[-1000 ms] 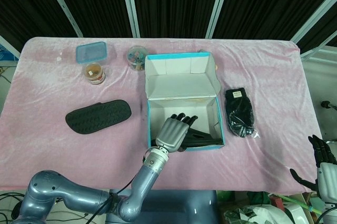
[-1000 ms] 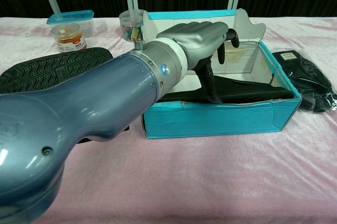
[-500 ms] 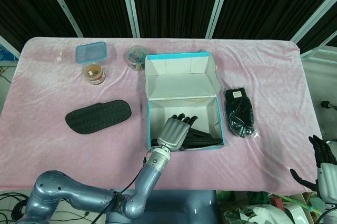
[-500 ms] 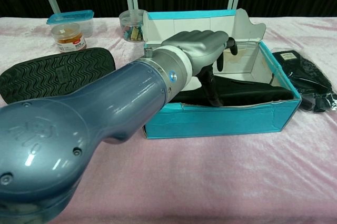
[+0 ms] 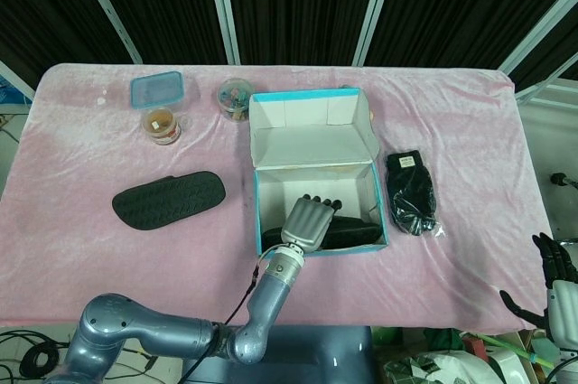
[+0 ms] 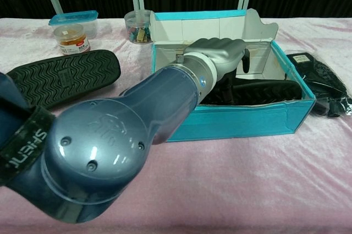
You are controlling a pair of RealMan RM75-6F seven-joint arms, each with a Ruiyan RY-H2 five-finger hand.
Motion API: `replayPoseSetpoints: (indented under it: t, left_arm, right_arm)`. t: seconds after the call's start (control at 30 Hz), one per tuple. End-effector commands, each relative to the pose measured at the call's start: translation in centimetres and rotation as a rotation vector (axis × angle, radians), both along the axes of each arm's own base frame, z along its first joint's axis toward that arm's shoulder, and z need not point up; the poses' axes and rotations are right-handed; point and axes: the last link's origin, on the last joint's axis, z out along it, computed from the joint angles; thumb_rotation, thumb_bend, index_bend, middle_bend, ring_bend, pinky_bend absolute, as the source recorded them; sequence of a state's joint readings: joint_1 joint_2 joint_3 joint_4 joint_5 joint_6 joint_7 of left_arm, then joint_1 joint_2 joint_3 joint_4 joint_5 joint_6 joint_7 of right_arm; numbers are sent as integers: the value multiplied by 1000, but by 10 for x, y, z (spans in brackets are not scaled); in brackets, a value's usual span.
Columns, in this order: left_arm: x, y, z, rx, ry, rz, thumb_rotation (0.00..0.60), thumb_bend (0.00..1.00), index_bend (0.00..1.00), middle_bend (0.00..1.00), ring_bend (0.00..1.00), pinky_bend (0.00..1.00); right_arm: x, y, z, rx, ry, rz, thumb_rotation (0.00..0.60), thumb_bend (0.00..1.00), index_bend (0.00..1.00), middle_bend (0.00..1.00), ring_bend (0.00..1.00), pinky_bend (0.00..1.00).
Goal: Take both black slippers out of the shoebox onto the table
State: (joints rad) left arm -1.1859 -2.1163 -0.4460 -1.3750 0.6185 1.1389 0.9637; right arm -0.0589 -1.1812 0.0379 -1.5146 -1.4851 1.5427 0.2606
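A teal shoebox (image 5: pixel 256 212) stands open mid-table, its lid folded back. One black slipper (image 5: pixel 352 236) lies inside it along the front wall (image 6: pixel 247 124). My left hand (image 5: pixel 309 221) reaches down into the box. Its fingers drape over the slipper (image 6: pixel 269 90) and the thumb (image 6: pixel 226 92) points down on the near side, so it appears to grip the slipper. The other black slipper (image 5: pixel 169 199) lies sole up on the pink cloth left of the box. My right hand (image 5: pixel 553 289) hangs off the table's right front corner, fingers apart and holding nothing.
A black pouch (image 5: pixel 412 192) lies just right of the box. At the back left stand a blue-lidded tub (image 5: pixel 156 88), a small jar (image 5: pixel 162 125) and a round clear pot (image 5: pixel 236 98). My left forearm (image 6: pixel 110 151) fills the chest view's lower left.
My left hand has pushed further right and lower into the box, onto the slipper. The right hand has barely moved.
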Motion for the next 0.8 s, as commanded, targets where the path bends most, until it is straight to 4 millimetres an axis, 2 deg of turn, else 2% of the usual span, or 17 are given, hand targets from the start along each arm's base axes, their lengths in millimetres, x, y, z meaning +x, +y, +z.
replayPoseSetpoints:
  t: [0.03,0.1,0.27,0.5,0.67,0.8]
  left_arm:
    - [2,1,-3,-4,-2,-9,600,388,394,553,457,483]
    - [3,3,-2,7,-25,-14,600,396,424,579,480,502]
    - [-1,11,8,28,-107,-10,600,386,422,580,483,502]
    - [-14,20,38,76,-190,-42,600,377,413,579,479,483]
    - [-21,19,48,94,-126,-151,600,375,409,575,465,464]
    - [-23,19,49,161,-31,-284,600,369,411,582,462,466]
  right_arm:
    - [0,0,0,-1,1,1,600,106,25,43,0,177]
    - [0,1,1,-3,1,-1,600,106,25,43,0,177]
    - [0,2,2,-8,2,-6,600,105,24,43,0,177]
    - [2,1,2,-6,2,2,600,105,22,43,0,177]
    - [4,0,1,-1,4,9,600,104,22,43,0,177]
    - [5,-1,1,-2,5,10,600,105,22,43,0,177]
